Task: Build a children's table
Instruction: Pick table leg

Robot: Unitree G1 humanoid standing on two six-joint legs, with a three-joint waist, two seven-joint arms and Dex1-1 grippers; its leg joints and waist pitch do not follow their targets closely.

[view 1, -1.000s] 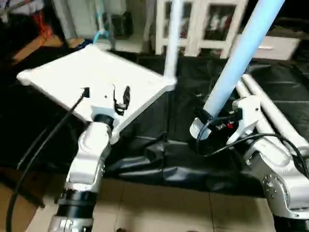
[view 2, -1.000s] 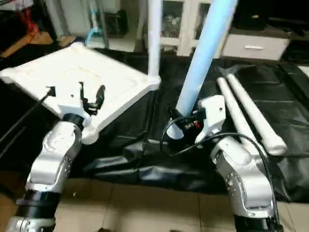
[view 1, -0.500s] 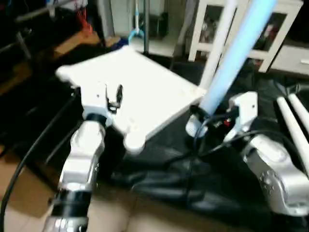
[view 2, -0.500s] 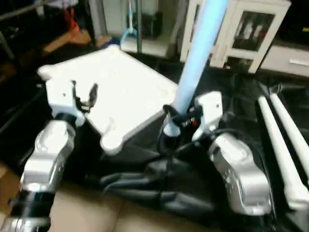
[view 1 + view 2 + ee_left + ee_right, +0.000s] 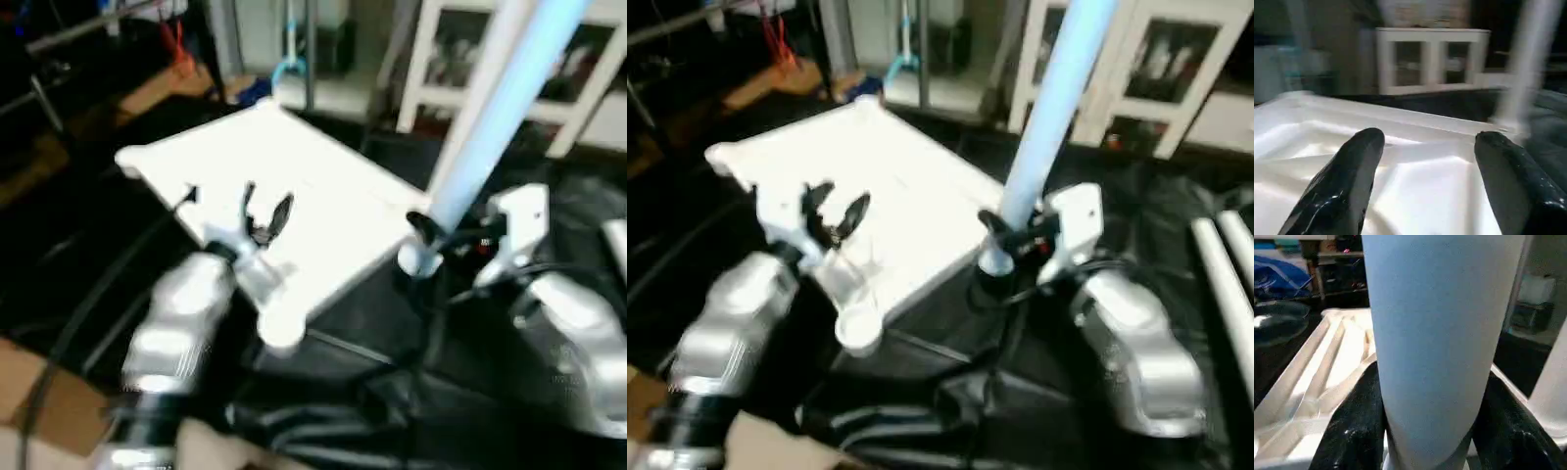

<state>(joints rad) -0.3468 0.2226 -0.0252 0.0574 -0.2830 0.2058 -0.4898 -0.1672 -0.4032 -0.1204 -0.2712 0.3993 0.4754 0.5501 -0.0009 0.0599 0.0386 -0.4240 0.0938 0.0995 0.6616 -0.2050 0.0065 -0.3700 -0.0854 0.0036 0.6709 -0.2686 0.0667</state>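
Note:
The children's table top (image 5: 304,186) lies underside up on black sheeting, with a round corner socket (image 5: 282,331) at its near corner. My left gripper (image 5: 265,213) hovers open just above the ribbed underside near that corner; its black fingers (image 5: 1359,161) stand wide apart with nothing between them. My right gripper (image 5: 428,245) is shut on the lower end of a long pale leg (image 5: 500,117), held upright and leaning away, beside the top's right corner. In the right wrist view the leg (image 5: 1435,333) sits between both fingers (image 5: 1359,426). Another white leg (image 5: 1528,58) stands upright at the right corner of the top.
A white glass-door cabinet (image 5: 1156,59) stands behind the work. Loose white legs (image 5: 1215,284) lie on the black sheeting at the right. Cardboard (image 5: 39,392) shows on the floor at the near left, and dark clutter fills the far left.
The head camera has swung, shifting the whole picture. My left gripper has tilted and sits lower over the top's near corner. The right gripper still holds the leg upright.

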